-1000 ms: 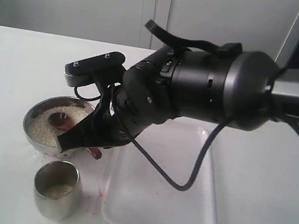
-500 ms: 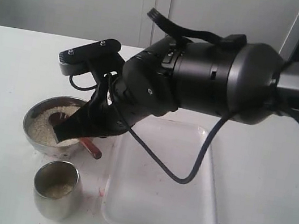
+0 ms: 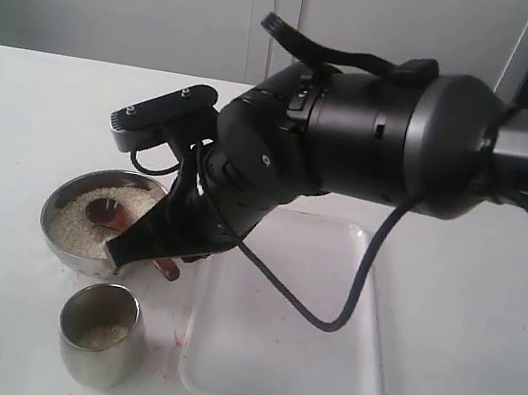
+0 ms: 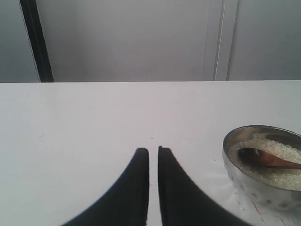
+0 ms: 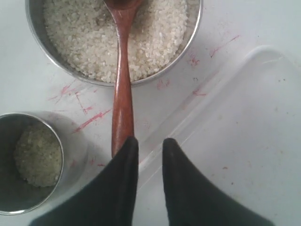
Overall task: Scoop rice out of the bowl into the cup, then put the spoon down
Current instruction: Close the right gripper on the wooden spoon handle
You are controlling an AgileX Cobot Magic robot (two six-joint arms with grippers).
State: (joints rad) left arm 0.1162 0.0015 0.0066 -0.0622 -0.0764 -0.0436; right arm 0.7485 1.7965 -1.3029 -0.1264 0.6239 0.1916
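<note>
Spoon [image 5: 122,94] head in bowl [image 5: 34,23] of rice [image 5: 80,42], handle end just beside right jaws, parted, empty, left jaws slightly parted, empty

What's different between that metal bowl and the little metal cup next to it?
The bowl is wide and shallow; the cup is narrower, with straight sides. The bowl is mostly full of rice; the cup has only a little at the bottom. A wooden spoon rests in the bowl, none in the cup. Both are shiny steel and stand upright on the white table.

One each: bowl [image 3: 55,246], cup [image 3: 95,357], spoon [image 5: 122,94], seemingly tray [image 3: 288,354]
</note>
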